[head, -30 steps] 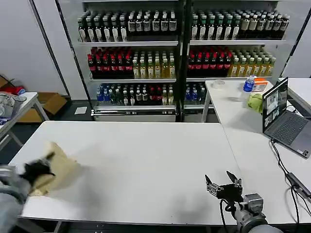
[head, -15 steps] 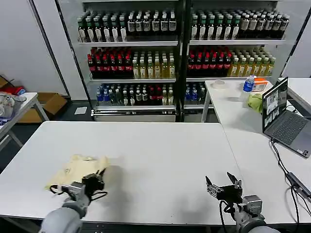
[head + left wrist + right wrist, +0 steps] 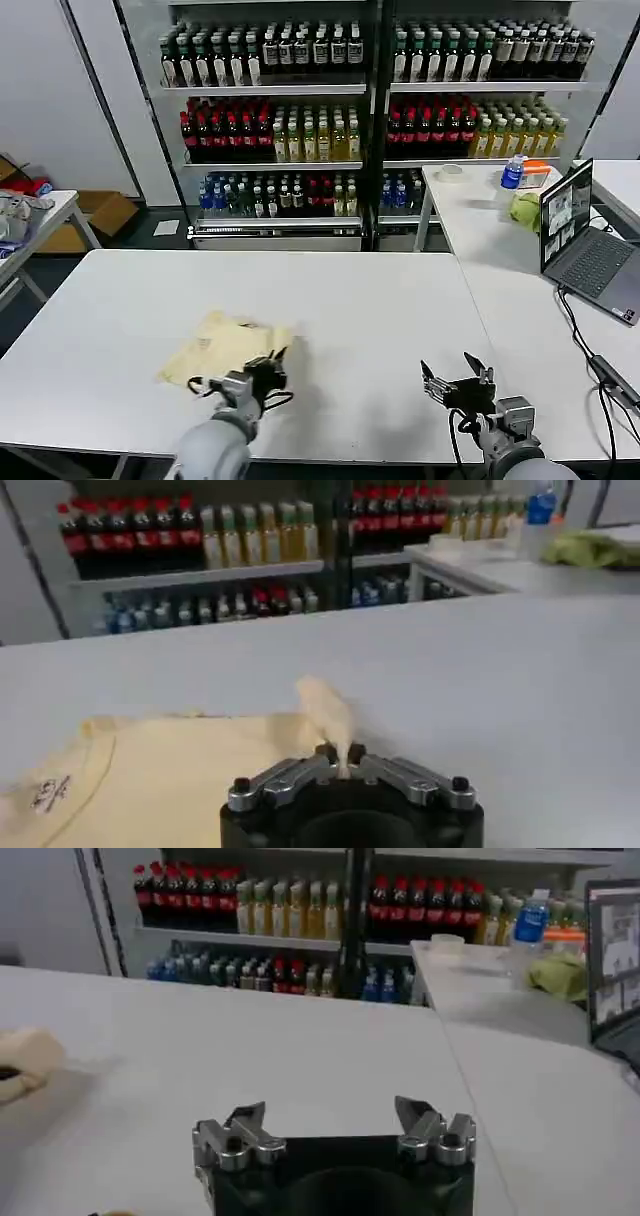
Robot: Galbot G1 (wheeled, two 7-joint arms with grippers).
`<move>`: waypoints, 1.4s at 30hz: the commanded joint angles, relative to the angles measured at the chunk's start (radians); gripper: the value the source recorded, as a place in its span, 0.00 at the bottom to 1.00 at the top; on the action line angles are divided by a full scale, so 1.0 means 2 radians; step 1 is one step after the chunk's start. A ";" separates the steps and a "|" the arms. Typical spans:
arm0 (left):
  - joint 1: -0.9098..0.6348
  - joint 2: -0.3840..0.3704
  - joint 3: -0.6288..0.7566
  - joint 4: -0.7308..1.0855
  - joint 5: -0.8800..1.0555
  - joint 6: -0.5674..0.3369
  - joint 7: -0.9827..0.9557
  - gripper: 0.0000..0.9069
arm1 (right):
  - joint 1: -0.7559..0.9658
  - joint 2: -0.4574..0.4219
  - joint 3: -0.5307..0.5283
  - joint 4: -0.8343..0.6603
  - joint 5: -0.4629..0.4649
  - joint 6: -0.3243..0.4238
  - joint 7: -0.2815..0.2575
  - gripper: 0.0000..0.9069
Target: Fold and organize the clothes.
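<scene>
The clothes are one pale cream-yellow T-shirt point(image 3: 222, 344) lying partly folded on the white table point(image 3: 330, 300), left of centre near the front. My left gripper point(image 3: 268, 366) is at the shirt's right front edge, shut on a pinch of its fabric. In the left wrist view the gripper point(image 3: 341, 754) holds a raised tuft of the T-shirt point(image 3: 170, 780), whose neck label point(image 3: 48, 793) lies flat. My right gripper point(image 3: 456, 377) hovers open near the table's front right, with nothing between its fingers; the right wrist view shows it point(image 3: 329, 1117) over bare table.
Drink shelves point(image 3: 370, 110) stand behind the table. A side table at the right carries a laptop point(image 3: 585, 240), a lime-green lump point(image 3: 526, 210) and a blue-capped bottle point(image 3: 512, 172). Cables point(image 3: 590, 350) trail along the right. A small table with a grey bundle point(image 3: 15, 215) is far left.
My left gripper has dragged the T-shirt to the right across the table, from the far left edge to left of centre. The right gripper has stayed in place.
</scene>
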 commanded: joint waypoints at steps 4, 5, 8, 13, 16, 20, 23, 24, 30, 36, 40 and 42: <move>-0.110 -0.138 0.073 0.104 -0.008 -0.005 -0.013 0.18 | 0.026 -0.013 -0.006 -0.019 0.012 0.003 -0.001 1.00; -0.113 -0.144 0.073 0.111 -0.009 -0.008 -0.008 0.41 | 0.029 -0.014 -0.008 -0.023 0.013 0.004 -0.002 1.00; -0.123 -0.156 0.069 0.124 -0.025 -0.034 0.000 1.00 | 0.041 -0.017 -0.013 -0.031 0.017 0.006 -0.002 1.00; -0.128 -0.170 0.043 0.140 -0.104 -0.055 0.016 1.00 | 0.068 -0.019 -0.023 -0.046 0.032 0.006 -0.003 1.00; -0.123 -0.175 0.029 0.126 -0.149 -0.064 0.019 1.00 | 0.076 -0.022 -0.031 -0.053 0.033 0.013 -0.006 1.00; -0.095 -0.163 -0.012 0.076 -0.198 -0.064 0.024 1.00 | 0.095 -0.021 -0.043 -0.053 0.033 0.019 -0.008 1.00; -0.064 -0.131 -0.050 0.031 -0.206 -0.065 0.026 1.00 | 0.106 -0.018 -0.052 -0.054 0.039 0.019 -0.007 1.00; -0.049 -0.114 -0.059 0.019 -0.206 -0.066 0.026 1.00 | 0.112 -0.016 -0.058 -0.058 0.041 0.019 -0.006 1.00; 0.050 -0.041 -0.148 -0.045 -0.188 -0.083 0.031 1.00 | 0.129 0.000 -0.080 -0.075 0.041 0.025 -0.003 1.00; 0.123 -0.036 -0.190 -0.079 -0.036 -0.119 0.041 1.00 | 0.123 0.000 -0.085 -0.079 -0.003 0.063 -0.012 1.00; 0.147 -0.042 -0.204 -0.091 0.010 -0.154 0.031 1.00 | 0.118 0.003 -0.083 -0.074 -0.011 0.082 -0.007 1.00; 0.154 -0.040 -0.214 -0.100 0.009 -0.151 0.030 1.00 | 0.118 0.008 -0.084 -0.075 -0.008 0.087 -0.002 1.00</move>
